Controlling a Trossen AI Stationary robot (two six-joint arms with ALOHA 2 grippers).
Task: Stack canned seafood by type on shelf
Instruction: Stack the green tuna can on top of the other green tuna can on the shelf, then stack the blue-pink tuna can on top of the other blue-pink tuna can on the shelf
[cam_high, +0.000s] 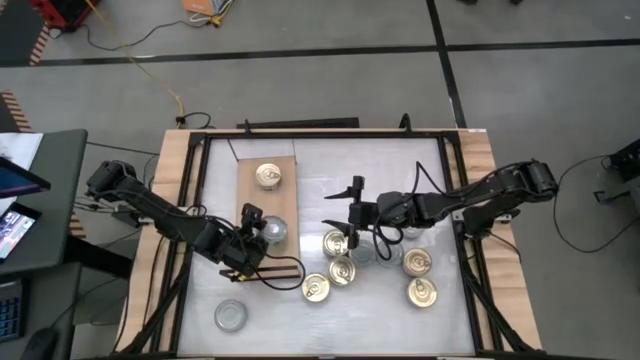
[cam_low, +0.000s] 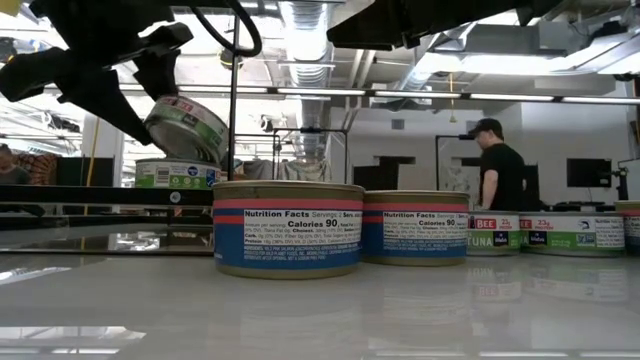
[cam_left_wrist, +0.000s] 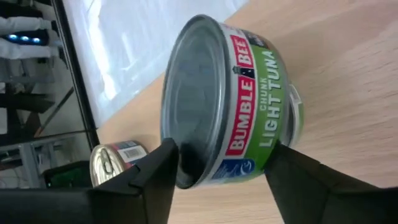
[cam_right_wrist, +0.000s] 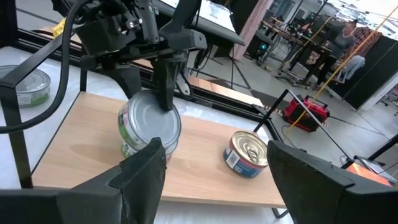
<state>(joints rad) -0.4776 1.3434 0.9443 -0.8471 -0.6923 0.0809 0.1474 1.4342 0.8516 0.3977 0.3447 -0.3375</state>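
Straddling a tilted green-label tin (cam_left_wrist: 233, 102), your left gripper (cam_high: 252, 243) has its fingers (cam_left_wrist: 158, 180) parted at the tin's sides, over the shelf (cam_high: 250, 190). A gold-topped tin (cam_high: 267, 176) sits farther along it. Your right gripper (cam_high: 352, 208) hangs open above the table tins (cam_high: 340, 268).

A green-labelled tin (cam_left_wrist: 230, 102), tilted on its side, sits between the left gripper (cam_left_wrist: 221, 171) fingers (cam_left_wrist: 155, 180), rim touching one finger, above the tan shelf (cam_left_wrist: 348, 81); a gold-topped tin (cam_left_wrist: 115, 160) stands beyond the jaws
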